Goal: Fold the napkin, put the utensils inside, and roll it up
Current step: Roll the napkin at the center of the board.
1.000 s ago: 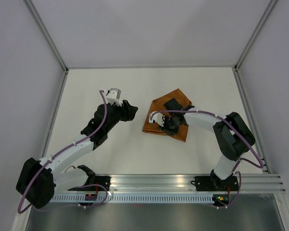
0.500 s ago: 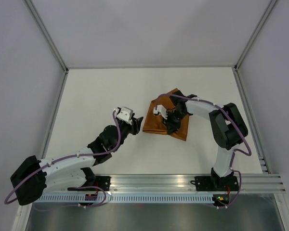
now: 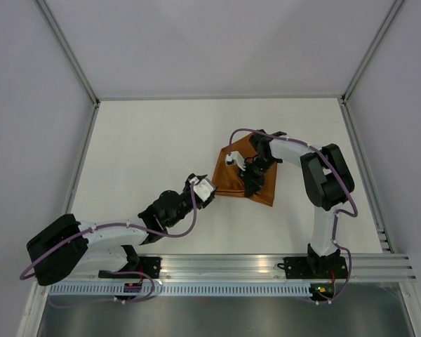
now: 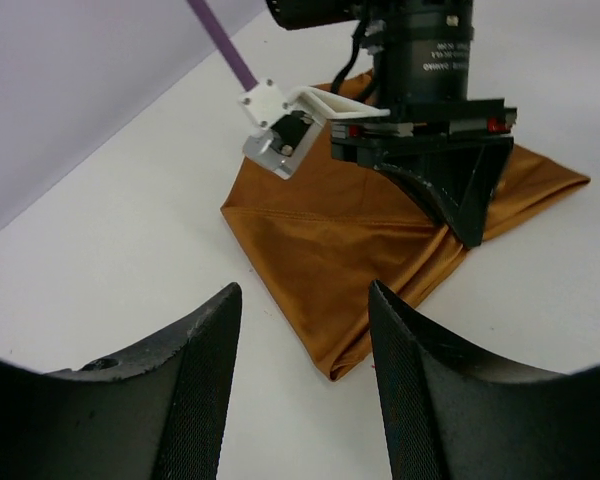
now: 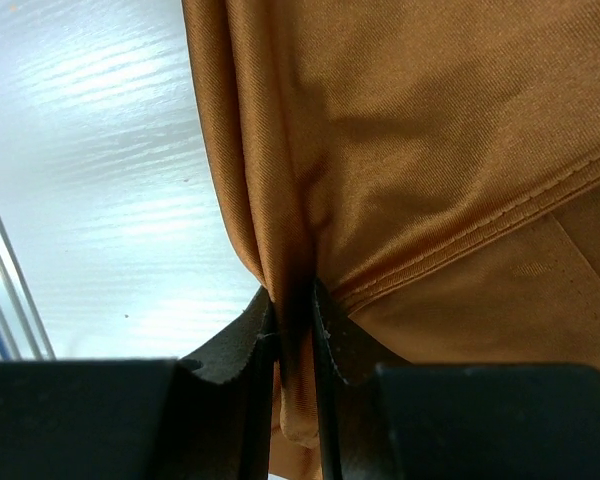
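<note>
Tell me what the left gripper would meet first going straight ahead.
Probably the left gripper passes above the near corner of the rust-brown cloth napkin; the right gripper, pinching that cloth, is the first thing in its way.

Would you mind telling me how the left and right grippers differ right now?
The left gripper is open and empty; the right gripper is shut on a fold of the napkin. The left gripper is held higher, beside the napkin; the right gripper is low down at it. Both have black fingers.

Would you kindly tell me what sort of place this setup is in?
Probably a lab test cell rather than a dining room: a bare white table boxed in by plain pale walls, with an aluminium rail along its near edge.
</note>
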Action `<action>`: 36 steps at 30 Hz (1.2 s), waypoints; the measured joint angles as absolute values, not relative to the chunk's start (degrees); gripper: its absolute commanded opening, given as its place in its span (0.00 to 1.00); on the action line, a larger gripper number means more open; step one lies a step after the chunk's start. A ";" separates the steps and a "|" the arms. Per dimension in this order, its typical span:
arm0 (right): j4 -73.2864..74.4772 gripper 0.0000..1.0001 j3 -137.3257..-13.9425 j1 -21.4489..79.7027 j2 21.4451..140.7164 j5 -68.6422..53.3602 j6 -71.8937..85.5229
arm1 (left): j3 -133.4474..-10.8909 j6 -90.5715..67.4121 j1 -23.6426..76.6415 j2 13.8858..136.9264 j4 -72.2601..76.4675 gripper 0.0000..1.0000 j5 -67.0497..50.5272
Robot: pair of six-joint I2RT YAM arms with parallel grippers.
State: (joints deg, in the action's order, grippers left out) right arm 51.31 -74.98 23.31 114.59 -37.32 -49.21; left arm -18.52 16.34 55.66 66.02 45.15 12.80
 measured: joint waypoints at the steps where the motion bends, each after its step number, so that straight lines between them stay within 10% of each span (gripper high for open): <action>1: 52.03 0.22 -75.16 23.22 114.80 -37.43 -49.19 | -18.87 17.61 55.75 67.26 45.08 0.59 11.79; 36: 64.64 0.22 -76.34 23.03 118.91 -38.22 -46.50 | -39.94 37.78 63.02 101.56 32.29 0.68 -1.50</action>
